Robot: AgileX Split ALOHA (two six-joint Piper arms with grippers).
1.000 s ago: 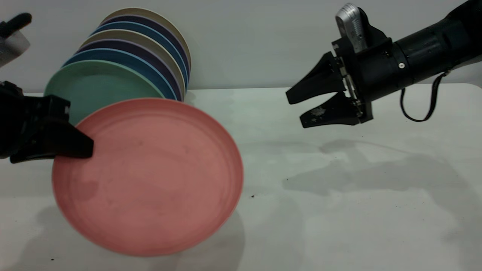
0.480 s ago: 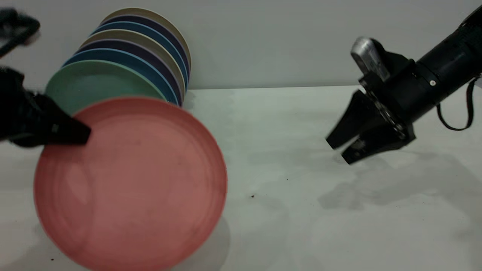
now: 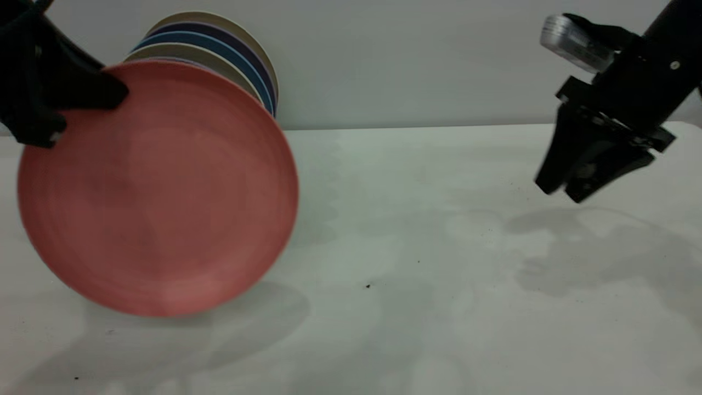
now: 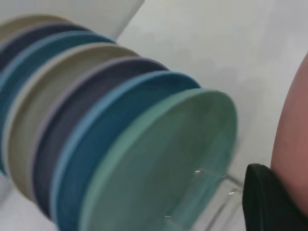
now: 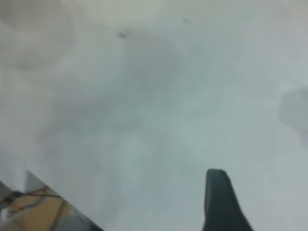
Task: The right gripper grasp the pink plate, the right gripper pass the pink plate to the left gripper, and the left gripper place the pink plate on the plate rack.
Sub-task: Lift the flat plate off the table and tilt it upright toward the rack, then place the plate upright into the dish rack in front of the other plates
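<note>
The pink plate point(image 3: 159, 186) hangs tilted, its face toward the camera, in front of the row of standing plates. My left gripper point(image 3: 112, 94) at the upper left is shut on its upper rim, one black jaw across the front. The left wrist view shows that finger point(image 4: 269, 202) against the plate's edge point(image 4: 293, 134), with the plate rack's wire loops point(image 4: 211, 190) just beside the mint-green plate point(image 4: 159, 163). In the exterior view the rack is hidden. My right gripper point(image 3: 559, 191) hangs open and empty at the far right, pointing down at the table.
Several plates in blue, dark purple and beige stand in a row point(image 3: 241, 60) behind the pink plate, against the back wall. The white table point(image 3: 417, 247) stretches between the two arms. The right wrist view shows only one finger point(image 5: 219, 197) over the table.
My left gripper has lifted the pink plate up and to the left; it now covers the mint-green plate. My right arm has drawn back to the right and tipped its jaws downward.
</note>
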